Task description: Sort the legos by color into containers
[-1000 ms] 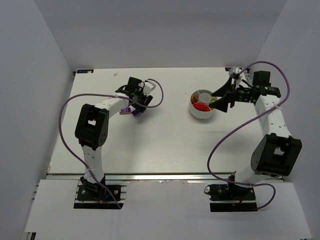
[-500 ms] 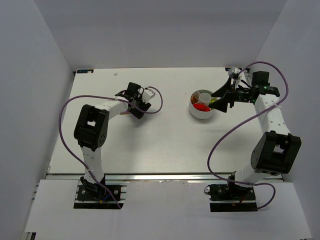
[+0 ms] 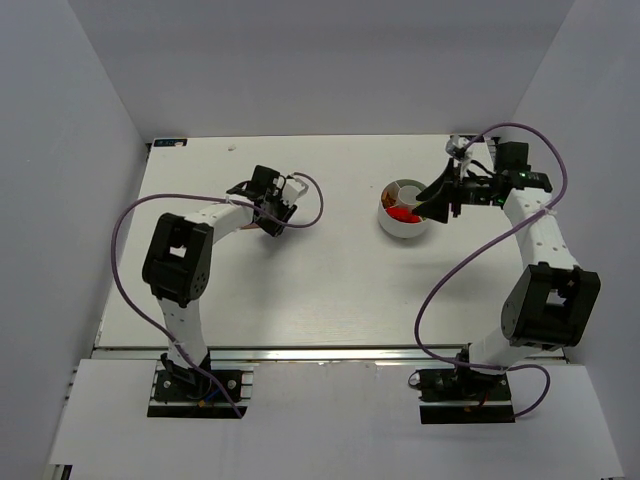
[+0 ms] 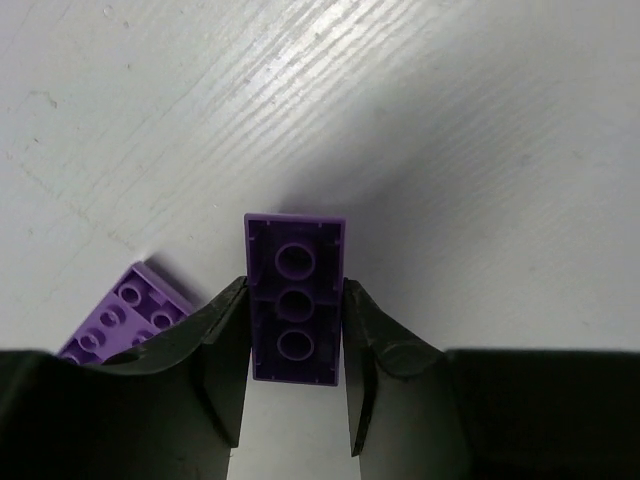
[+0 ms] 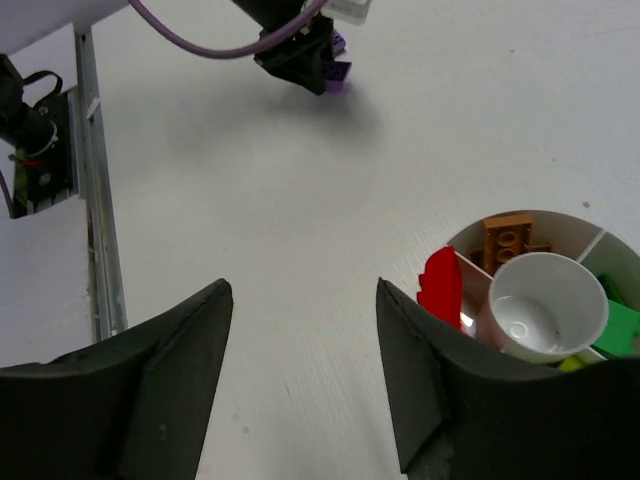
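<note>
The left gripper is down at the table, in the left half of the work surface. Its two fingers press against the long sides of a purple brick, so the jaws are closed on that brick. The brick shows its hollow underside to the wrist camera, and its far end projects beyond the fingertips. A second purple brick lies studs-up on the table just beside the left finger and is partly hidden by it.

The right gripper hangs at the right rim of the white divided bowl, jaws spread apart with nothing between them. The bowl stands on the right half of the table, well apart from the purple bricks. Around its central cup, one compartment holds an orange brick, the next a red brick, and another a green brick.
</note>
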Controlling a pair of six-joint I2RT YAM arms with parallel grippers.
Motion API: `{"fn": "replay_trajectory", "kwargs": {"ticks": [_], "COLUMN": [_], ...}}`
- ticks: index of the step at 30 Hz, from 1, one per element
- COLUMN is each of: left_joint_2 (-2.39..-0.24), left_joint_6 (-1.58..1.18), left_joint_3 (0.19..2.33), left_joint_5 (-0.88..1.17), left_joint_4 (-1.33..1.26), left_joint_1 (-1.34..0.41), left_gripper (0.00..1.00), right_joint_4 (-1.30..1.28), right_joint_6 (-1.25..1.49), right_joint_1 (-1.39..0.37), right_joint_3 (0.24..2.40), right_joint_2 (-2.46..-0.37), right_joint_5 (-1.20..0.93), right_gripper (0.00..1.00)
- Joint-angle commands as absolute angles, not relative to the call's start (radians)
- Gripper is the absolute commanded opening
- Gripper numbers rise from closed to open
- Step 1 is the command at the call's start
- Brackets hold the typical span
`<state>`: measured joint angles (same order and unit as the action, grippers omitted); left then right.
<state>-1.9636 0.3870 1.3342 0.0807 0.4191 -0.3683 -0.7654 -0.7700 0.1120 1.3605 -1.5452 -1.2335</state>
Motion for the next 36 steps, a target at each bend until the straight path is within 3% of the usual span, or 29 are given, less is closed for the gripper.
{"fn": "replay_trajectory", "kwargs": {"ticks": [1, 2, 6, 10, 11, 14, 17, 26, 36], "left_joint_2": [-1.824, -1.798, -1.611, -1.438, -1.421, -1.375, -1.364, -1.404, -1.417], "left_joint_6": [0.319, 0.304, 0.163, -0.029, -0.061, -0.201, -0.230, -0.226, -0.184], "left_joint_3": [1.306, 1.287, 1.096, 0.929, 0.901, 0.801, 0.759, 0.784, 0.807], "left_joint_5": [0.162, 0.188, 0.343, 0.430, 0.422, 0.355, 0.284, 0.221, 0.160], "left_joint_4": [0.425, 0.411, 0.197, -0.070, -0.118, -0.318, -0.382, -0.364, -0.302], "left_joint_1": [-0.371, -0.376, -0.441, -0.558, -0.583, -0.661, -0.729, -0.792, -0.793], "left_gripper": [0.13, 0.11, 0.05, 0.02, 0.01, 0.01, 0.01, 0.02, 0.03], "right_joint_4": [-0.802, -0.805, -0.805, -0.714, -0.695, -0.647, -0.659, -0.640, -0.673], "right_joint_6": [-0.680, -0.648, -0.520, -0.303, -0.197, -0.018, 0.098, 0.265, 0.242], "right_joint_1": [0.026, -0.038, -0.176, -0.271, -0.300, -0.340, -0.377, -0.396, -0.417], "right_joint_3": [1.347, 1.344, 1.348, 1.390, 1.406, 1.428, 1.463, 1.468, 1.405], "right_joint_2": [-1.523, -1.528, -1.555, -1.592, -1.603, -1.655, -1.709, -1.732, -1.684], "right_joint_5": [-1.148, -1.091, -1.008, -0.931, -0.917, -0.882, -0.786, -0.838, -0.827], "right_gripper": [0.57, 0.44, 0.35, 0.41, 0.48, 0.56, 0.56, 0.62, 0.59]}}
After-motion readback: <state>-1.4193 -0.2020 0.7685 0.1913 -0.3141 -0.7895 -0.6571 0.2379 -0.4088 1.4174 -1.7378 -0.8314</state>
